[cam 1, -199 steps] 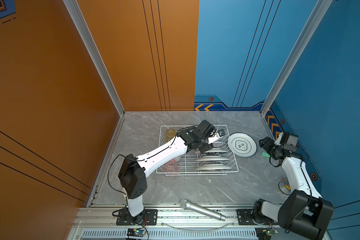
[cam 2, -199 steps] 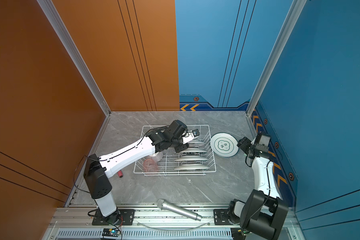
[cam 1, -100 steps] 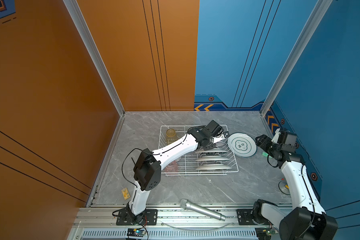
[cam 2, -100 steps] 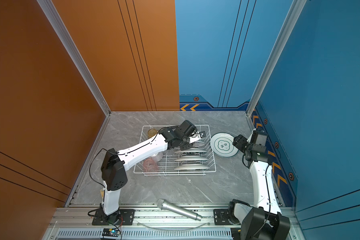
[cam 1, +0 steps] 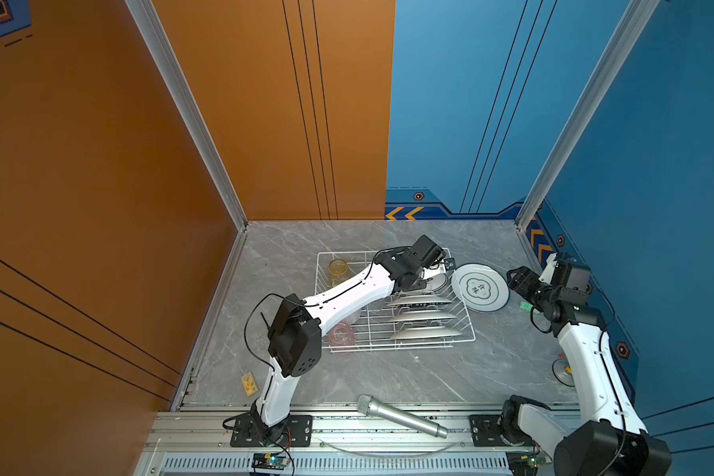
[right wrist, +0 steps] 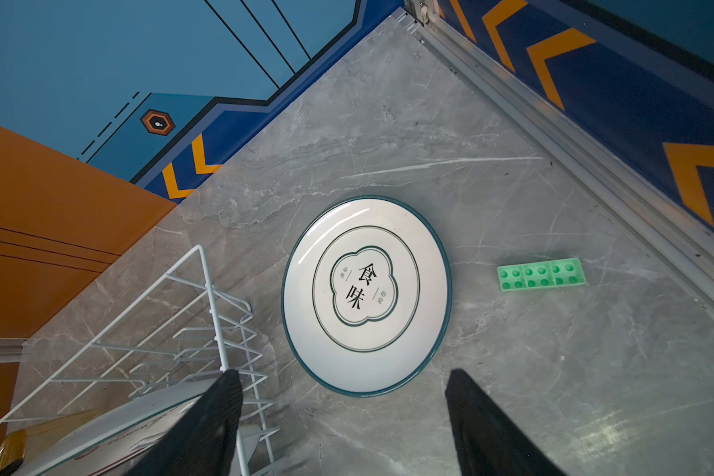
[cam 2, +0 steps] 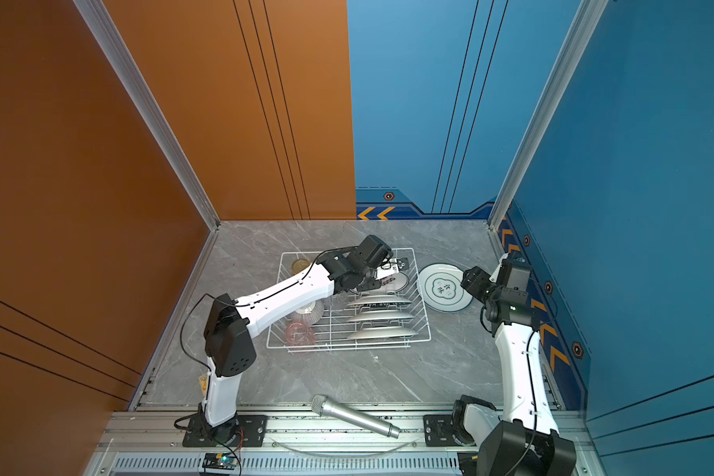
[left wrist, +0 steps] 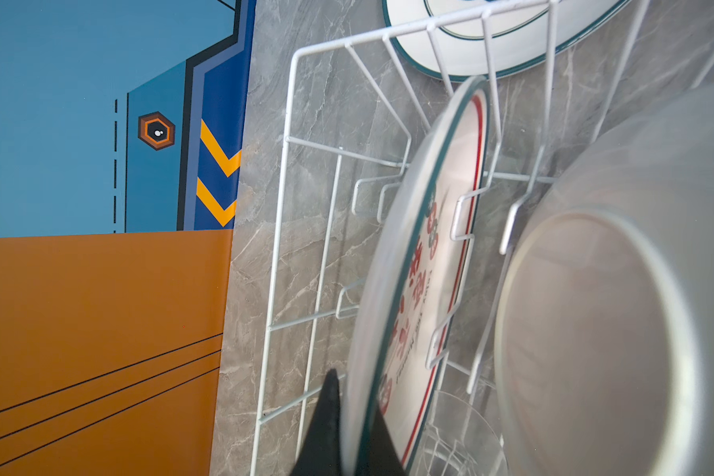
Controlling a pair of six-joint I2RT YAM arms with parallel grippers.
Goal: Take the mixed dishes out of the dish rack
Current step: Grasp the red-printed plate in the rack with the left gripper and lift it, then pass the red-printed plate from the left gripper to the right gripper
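The white wire dish rack (cam 1: 467, 329) stands mid-table holding several upright plates (cam 1: 423, 316), a yellow tumbler (cam 1: 338, 268), a pink tumbler (cam 1: 341, 336) and a striped bowl (cam 2: 311, 311) partly under the left arm. My left gripper (cam 1: 437, 273) reaches to the rack's far right corner. In the left wrist view it (left wrist: 357, 437) is shut on the rim of a red-patterned plate (left wrist: 425, 268), with a clear tumbler (left wrist: 450, 432) behind. A blue-lettered plate (cam 1: 480, 287) lies flat on the table right of the rack. My right gripper (right wrist: 343, 377) hovers open just beside it, holding nothing.
A silver microphone (cam 1: 400, 416) lies on the front rail. A green toy brick (right wrist: 541, 274) sits by the right wall, near the flat plate. A small yellow tag (cam 1: 248, 383) lies front left. A clear round object (cam 1: 563, 371) rests at the right edge behind the right arm.
My left arm stretched further toward the rack's far right corner and its gripper closed on the plate rim. The right gripper shifted slightly along the right wall and stayed open.
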